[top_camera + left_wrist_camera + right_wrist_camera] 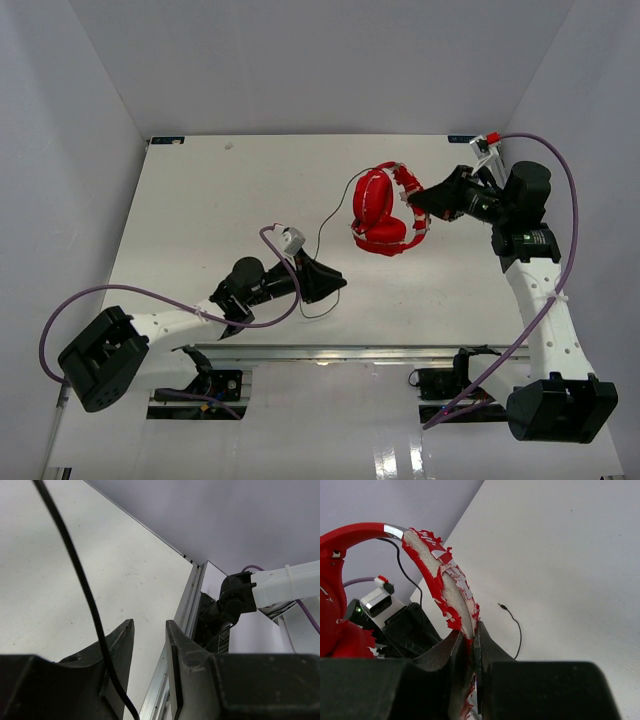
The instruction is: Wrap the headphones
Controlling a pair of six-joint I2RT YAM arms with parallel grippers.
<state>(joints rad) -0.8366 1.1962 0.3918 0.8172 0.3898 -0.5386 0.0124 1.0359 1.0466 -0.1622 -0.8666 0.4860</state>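
Note:
The red headphones [378, 215] are held above the table right of centre, cups hanging left. My right gripper [412, 203] is shut on the peeling red-and-white headband [447, 585], which is pinched between its jaws [468, 630]. The thin black cable [322, 235] hangs from the cups down toward my left gripper [343, 284]. In the left wrist view the left gripper [149, 622] is open with a clear gap. The cable [80, 580] crosses in front of its left finger [117, 645], not between the jaws. The small plug [501, 605] lies on the table.
An aluminium rail [350, 350] runs along the table's near edge and shows beside the left fingers [185, 610]. The right arm's white link [285, 585] and purple robot cable [560, 200] stand at the right. White walls enclose the table.

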